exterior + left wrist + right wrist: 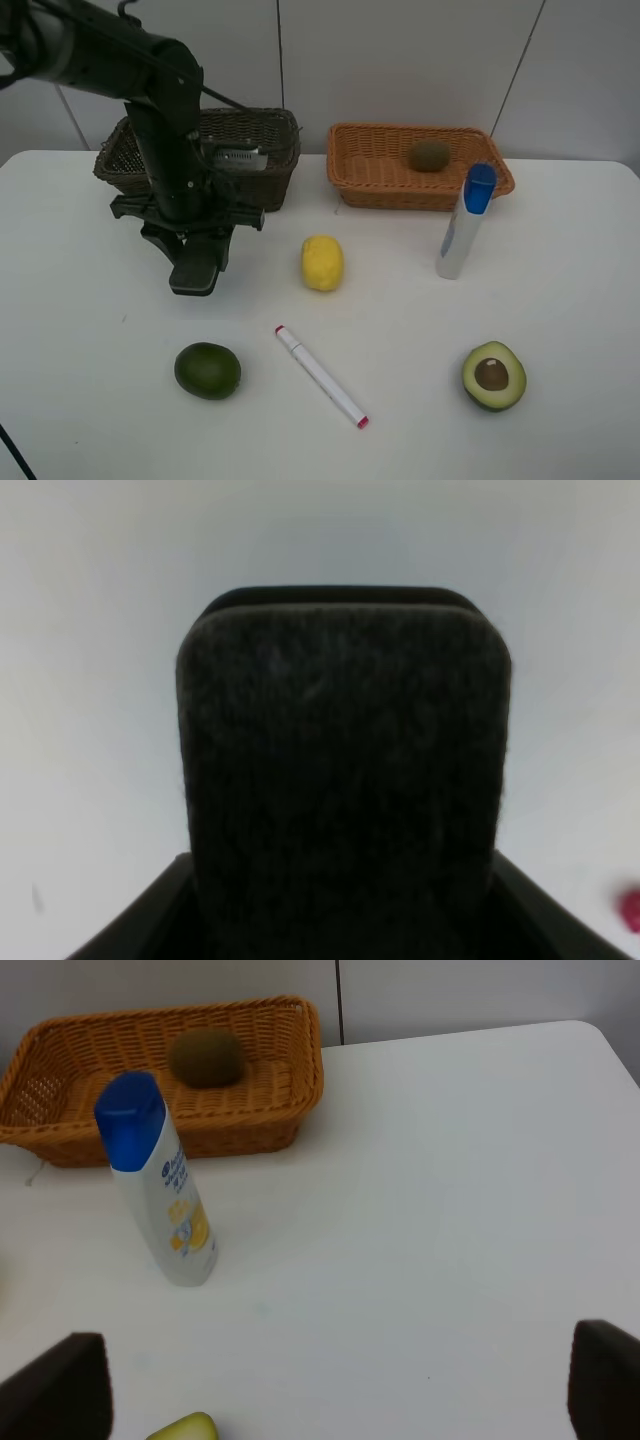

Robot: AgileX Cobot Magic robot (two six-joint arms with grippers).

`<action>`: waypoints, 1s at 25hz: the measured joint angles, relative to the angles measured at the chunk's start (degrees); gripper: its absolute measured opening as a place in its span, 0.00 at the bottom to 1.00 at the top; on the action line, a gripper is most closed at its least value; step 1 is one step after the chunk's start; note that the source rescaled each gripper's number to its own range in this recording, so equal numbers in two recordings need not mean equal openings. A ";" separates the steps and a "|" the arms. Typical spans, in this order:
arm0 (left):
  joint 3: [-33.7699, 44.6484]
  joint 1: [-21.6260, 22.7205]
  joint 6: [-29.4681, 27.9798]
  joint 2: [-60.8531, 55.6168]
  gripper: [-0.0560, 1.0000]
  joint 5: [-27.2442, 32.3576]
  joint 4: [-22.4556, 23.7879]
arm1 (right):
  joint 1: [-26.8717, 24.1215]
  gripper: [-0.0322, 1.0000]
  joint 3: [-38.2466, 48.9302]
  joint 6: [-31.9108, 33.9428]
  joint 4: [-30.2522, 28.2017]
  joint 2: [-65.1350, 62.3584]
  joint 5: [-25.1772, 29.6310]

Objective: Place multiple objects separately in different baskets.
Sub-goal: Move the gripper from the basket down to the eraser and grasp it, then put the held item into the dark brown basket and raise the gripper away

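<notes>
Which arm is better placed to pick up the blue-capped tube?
Right. The right claw is open and faces the blue-capped tube standing nearby. The left claw hangs by the dark basket, left of the lemon.

White counter point(560, 300) carries dark basket point(272, 150), orange basket point(380, 172), lemon point(322, 263), upright blue-capped tube point(463, 222), whole avocado point(207, 370), marker point(320, 376), halved avocado point(494, 375).

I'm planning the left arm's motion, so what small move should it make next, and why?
Probably raise the black eraser block clear of the table. It fills the gap between the left gripper's fingers, apparently gripped, and the dark brown basket stands just behind the arm.
</notes>
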 joint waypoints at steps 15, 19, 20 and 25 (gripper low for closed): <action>-19.58 6.33 5.00 4.94 0.34 -27.25 7.46 | 0.00 1.00 0.00 0.00 0.00 0.00 0.00; -19.58 8.73 3.85 8.66 0.69 -29.44 7.40 | 0.00 1.00 0.00 0.00 0.00 0.00 0.00; -19.58 8.96 3.66 8.90 0.83 -29.44 7.03 | 0.00 1.00 0.00 0.00 0.00 0.00 0.00; -21.59 9.33 3.39 8.51 0.99 -26.54 4.20 | 0.00 1.00 0.00 0.00 0.00 0.00 0.00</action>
